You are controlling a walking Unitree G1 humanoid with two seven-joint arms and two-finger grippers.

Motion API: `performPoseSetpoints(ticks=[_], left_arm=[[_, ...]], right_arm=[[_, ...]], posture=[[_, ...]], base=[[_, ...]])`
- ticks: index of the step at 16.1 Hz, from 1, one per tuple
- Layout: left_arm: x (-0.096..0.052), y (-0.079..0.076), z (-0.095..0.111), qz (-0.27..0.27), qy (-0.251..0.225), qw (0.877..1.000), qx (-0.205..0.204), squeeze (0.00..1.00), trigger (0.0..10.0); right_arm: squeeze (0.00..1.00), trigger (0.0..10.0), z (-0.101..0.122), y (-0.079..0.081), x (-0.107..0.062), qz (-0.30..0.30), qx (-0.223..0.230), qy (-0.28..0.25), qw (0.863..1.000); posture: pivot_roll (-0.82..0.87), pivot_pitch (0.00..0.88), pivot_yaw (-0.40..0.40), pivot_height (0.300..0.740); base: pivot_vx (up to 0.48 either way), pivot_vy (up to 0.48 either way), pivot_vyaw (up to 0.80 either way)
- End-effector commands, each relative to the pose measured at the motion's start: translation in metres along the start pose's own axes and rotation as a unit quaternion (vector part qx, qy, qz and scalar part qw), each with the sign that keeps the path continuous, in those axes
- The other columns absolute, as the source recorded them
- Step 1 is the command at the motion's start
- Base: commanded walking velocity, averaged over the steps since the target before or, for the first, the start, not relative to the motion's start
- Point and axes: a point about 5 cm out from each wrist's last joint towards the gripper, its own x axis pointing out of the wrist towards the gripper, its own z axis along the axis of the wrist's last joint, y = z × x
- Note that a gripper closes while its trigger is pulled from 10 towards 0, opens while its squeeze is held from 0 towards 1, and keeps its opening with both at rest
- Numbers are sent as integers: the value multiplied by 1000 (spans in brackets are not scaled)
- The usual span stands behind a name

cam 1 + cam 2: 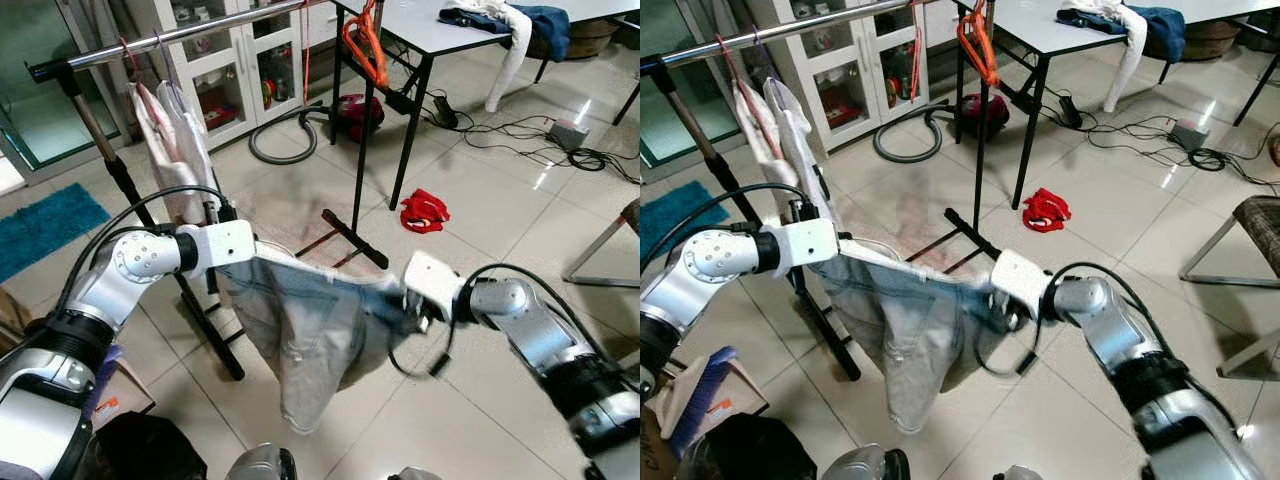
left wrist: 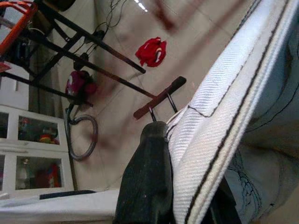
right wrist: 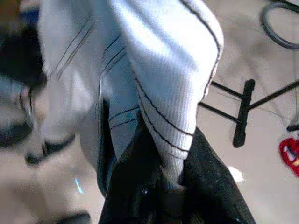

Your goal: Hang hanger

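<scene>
A grey-blue pair of trousers (image 1: 310, 340) with a white ribbed waistband (image 2: 219, 121) hangs stretched between my two grippers, low in front of the clothes rack. My left gripper (image 1: 235, 268) is shut on one end of the waistband, its black finger (image 2: 145, 177) pressed against the cloth. At the other end my right gripper (image 1: 412, 312) is shut on the band, the fabric bunched between its fingers (image 3: 212, 186). Above runs the rack's metal rail (image 1: 170, 38), carrying white garments on hangers (image 1: 175, 140) and an orange hanger (image 1: 365, 45).
The rack's black foot (image 1: 355, 240) lies on the tiles just beyond the trousers. A red cloth (image 1: 425, 210), a red vacuum (image 1: 355, 110) with hose, and cables (image 1: 540, 135) lie farther out. A white table (image 1: 430, 30) stands behind, a teal rug (image 1: 45, 225) to the left.
</scene>
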Motion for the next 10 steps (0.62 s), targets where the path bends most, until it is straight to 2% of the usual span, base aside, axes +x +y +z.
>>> performPoseSetpoints(ticks=[1,3,5,7,10], left_arm=[[-33,40,-11,97,28,995,-14,0,0],[-32,38,-12,95,27,995,-15,0,0],[-35,40,-14,97,35,995,-14,0,0],[-37,42,-16,100,41,994,-11,0,0],[-38,41,-18,99,45,994,-11,0,0]], right_arm=[[0,10000,-37,-14,-18,-55,76,70,993],[0,10000,-39,-10,-18,-40,68,78,994],[0,10000,-62,2,-29,23,-7,154,988],[0,10000,-68,10,-40,83,-40,182,979],[0,10000,-69,3,-53,94,-88,217,968]], posture=[[-49,0,49,740],[-50,0,50,740],[-49,4,50,740],[-48,6,51,740],[-50,8,52,740]], base=[[0,0,0],[0,0,0],[0,0,0],[0,0,0],[0,0,0]])
